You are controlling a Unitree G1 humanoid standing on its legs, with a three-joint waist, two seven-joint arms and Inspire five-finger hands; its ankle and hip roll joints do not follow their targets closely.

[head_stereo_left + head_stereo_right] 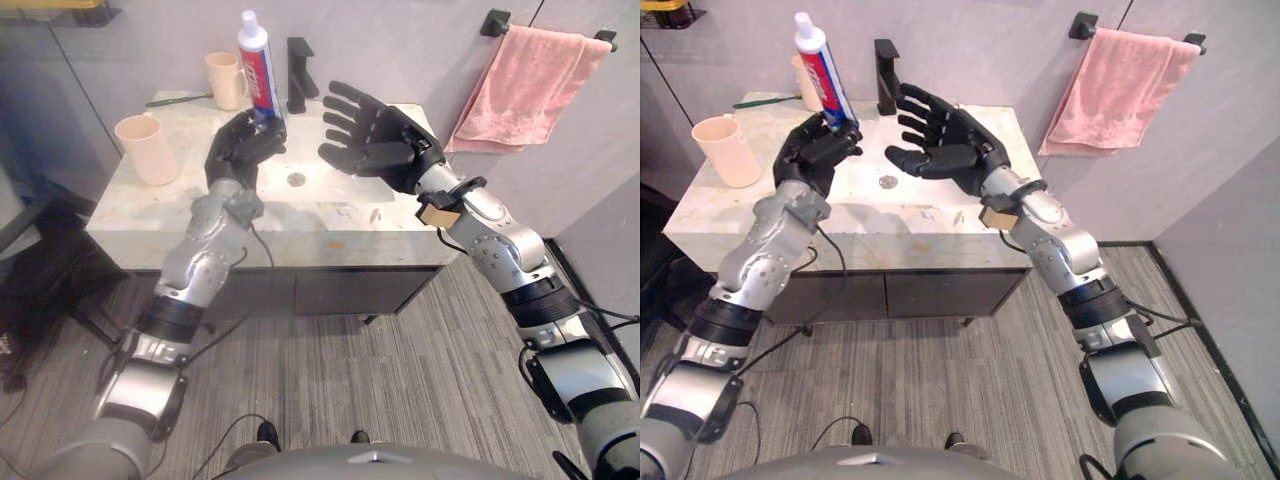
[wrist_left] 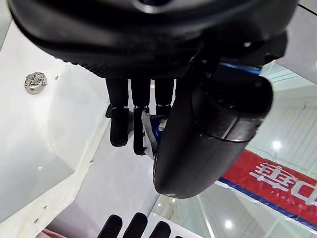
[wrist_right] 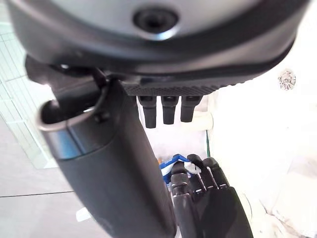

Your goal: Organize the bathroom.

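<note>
Left hand (image 1: 240, 148) lifts toothpaste tube (image 1: 258, 65) over the table (image 1: 120, 215)
Fingers curl around its base (tube upright, pointing 12 o'clock); right hand (image 1: 372, 140), at 3 o'clock, has fingers spread.

vanity top (image 1: 200, 215) | two cups (image 1: 148, 148) | toothbrush (image 1: 178, 99) | faucet (image 1: 299, 73)

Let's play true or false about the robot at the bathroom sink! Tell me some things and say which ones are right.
1. The left hand holds the toothpaste tube upright. True.
2. The right hand grips a cup. False: it is open and holds nothing.
3. A pink towel hangs on the wall rail. True.
4. The near cup lies on the floor. False: it stands on the counter.
5. The faucet is black. True.
</note>
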